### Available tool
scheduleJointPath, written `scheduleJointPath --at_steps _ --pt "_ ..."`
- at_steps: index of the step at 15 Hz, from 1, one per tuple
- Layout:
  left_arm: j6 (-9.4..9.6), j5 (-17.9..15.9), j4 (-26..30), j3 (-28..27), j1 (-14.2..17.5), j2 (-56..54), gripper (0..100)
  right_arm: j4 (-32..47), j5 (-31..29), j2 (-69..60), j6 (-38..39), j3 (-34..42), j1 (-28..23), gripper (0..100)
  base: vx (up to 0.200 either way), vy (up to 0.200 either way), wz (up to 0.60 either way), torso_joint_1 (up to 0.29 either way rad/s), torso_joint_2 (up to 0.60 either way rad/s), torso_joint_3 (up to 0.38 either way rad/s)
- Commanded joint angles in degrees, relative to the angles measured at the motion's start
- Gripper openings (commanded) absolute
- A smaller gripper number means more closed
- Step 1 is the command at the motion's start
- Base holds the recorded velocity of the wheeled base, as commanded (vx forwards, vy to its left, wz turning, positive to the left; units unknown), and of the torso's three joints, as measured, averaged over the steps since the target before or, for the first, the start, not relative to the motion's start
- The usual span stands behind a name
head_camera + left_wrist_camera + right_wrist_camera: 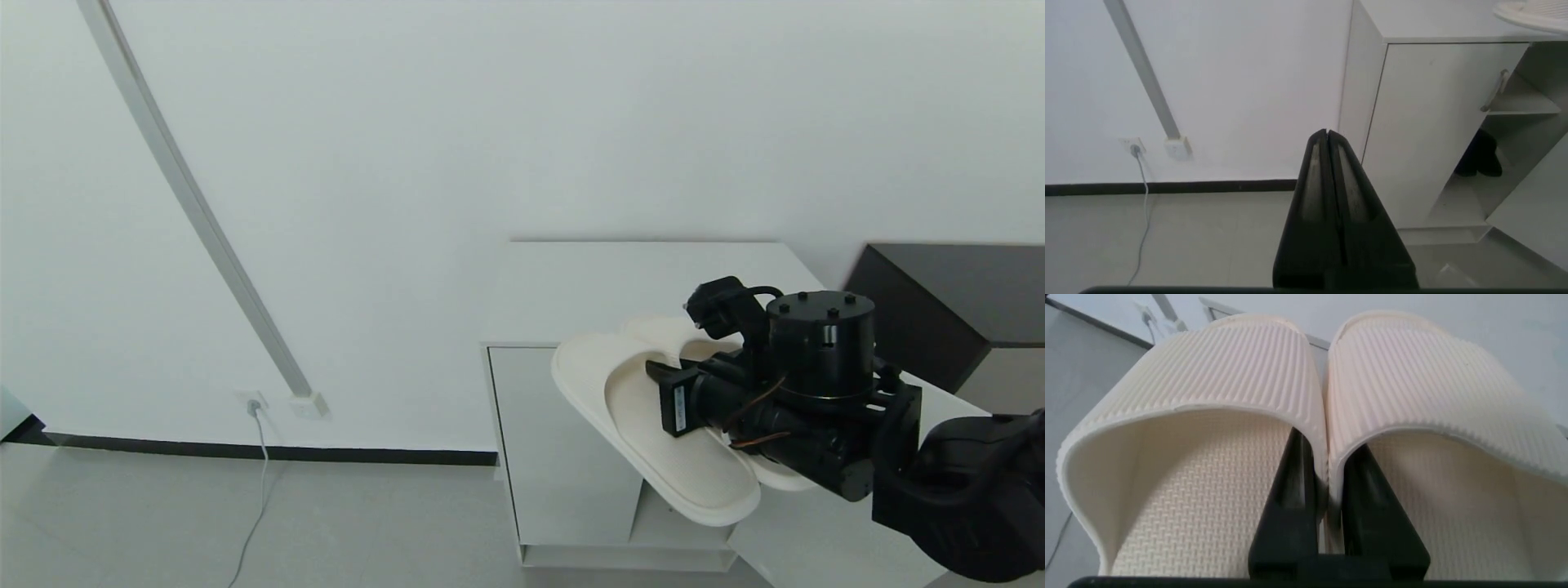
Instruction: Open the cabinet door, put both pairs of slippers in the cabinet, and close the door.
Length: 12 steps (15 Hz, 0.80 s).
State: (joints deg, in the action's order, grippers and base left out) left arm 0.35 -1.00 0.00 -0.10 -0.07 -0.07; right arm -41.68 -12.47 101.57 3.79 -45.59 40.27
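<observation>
A pair of cream slippers (653,408) hangs in the air before the white cabinet (637,278), heels tilted toward the floor. My right gripper (669,396) is shut on the slippers' two inner straps, pinching them together. In the right wrist view its fingers (1290,498) clamp those ribbed straps of the slippers (1225,384), with the gripper (1327,469) between the two. My left gripper (1327,139) is shut on nothing, low and left of the cabinet (1429,122). The cabinet's right side stands open, showing a shelf (1523,102) and a dark shape (1478,155) low inside.
The open white door (816,531) juts out at the lower right. A dark block (955,302) stands right of the cabinet. A wall socket with a trailing cable (255,408) and a slanted grey conduit (196,204) lie to the left, above bare grey floor (163,523).
</observation>
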Motion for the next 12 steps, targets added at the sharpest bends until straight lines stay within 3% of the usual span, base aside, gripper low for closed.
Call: scheduleJointPath --at_steps 1,5,12 --pt "0.0 0.03 0.0 0.01 -0.01 0.07 0 0.02 -0.01 0.21 -0.01 0.15 0.08 0 0.0 0.0 0.0 0.0 0.0 0.0" --pt "-0.18 0.03 0.0 0.01 -0.01 0.07 0 -0.24 -0.01 0.12 0.08 0.24 0.6 0 0.0 0.0 0.0 0.0 0.0 0.0" --pt "0.0 -0.06 0.0 0.01 -0.01 0.07 0 -0.86 -0.1 -1.2 -0.01 0.94 0.96 0 0.0 -0.2 0.0 0.0 0.0 0.0"
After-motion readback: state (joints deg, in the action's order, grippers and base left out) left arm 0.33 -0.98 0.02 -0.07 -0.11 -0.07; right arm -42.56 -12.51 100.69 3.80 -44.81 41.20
